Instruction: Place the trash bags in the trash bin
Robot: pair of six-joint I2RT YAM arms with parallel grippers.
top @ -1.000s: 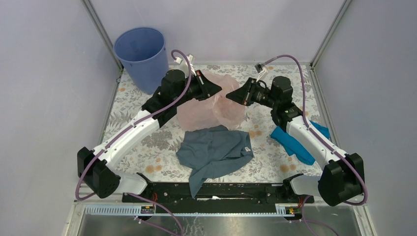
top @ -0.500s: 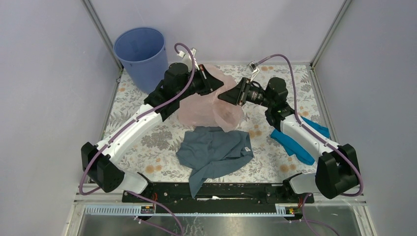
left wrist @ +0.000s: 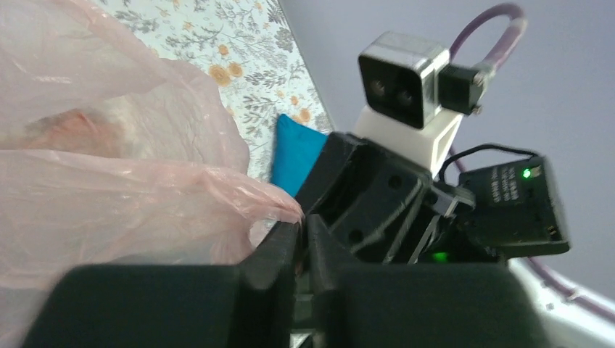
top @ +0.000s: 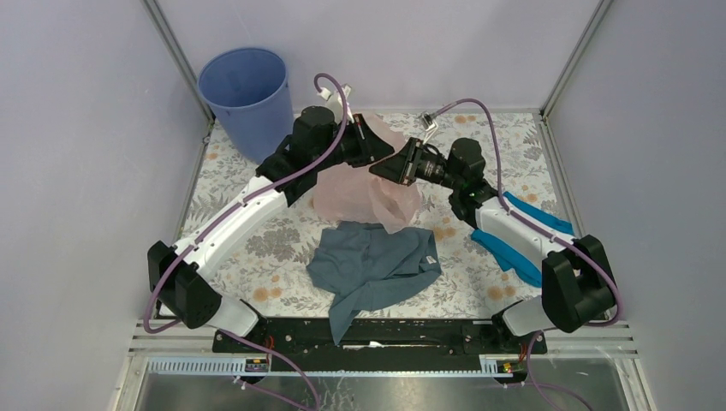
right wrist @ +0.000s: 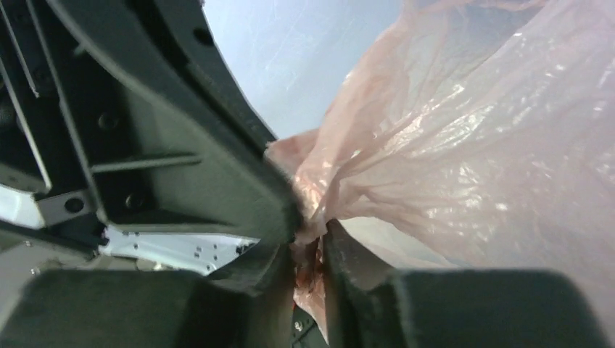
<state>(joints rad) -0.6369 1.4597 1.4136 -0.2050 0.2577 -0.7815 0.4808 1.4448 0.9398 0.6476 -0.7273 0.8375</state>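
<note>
The left gripper (left wrist: 301, 233) has its fingers pressed together on a gathered edge of the trash bag (left wrist: 109, 203), the thin pink film bunching right at the fingertips. Tip to tip with it, the right gripper (right wrist: 308, 243) has its fingers drawn close around a twist of the same bag (right wrist: 471, 145), the plastic filling the narrow gap between them. Seen from above, the two grippers (top: 377, 147) (top: 383, 169) meet nose to nose, and the bag (top: 360, 193) hangs below and to the near side of them, puffed and crinkled. Just nearer the arm bases, a grey-blue garment (top: 377, 265) lies on the floral table (top: 240, 231). A turquoise cloth (top: 514, 253) lies under the right arm. The trash bin (top: 248, 94) stands upright, well beyond the left gripper at the far left corner, apart from the bag.
</note>
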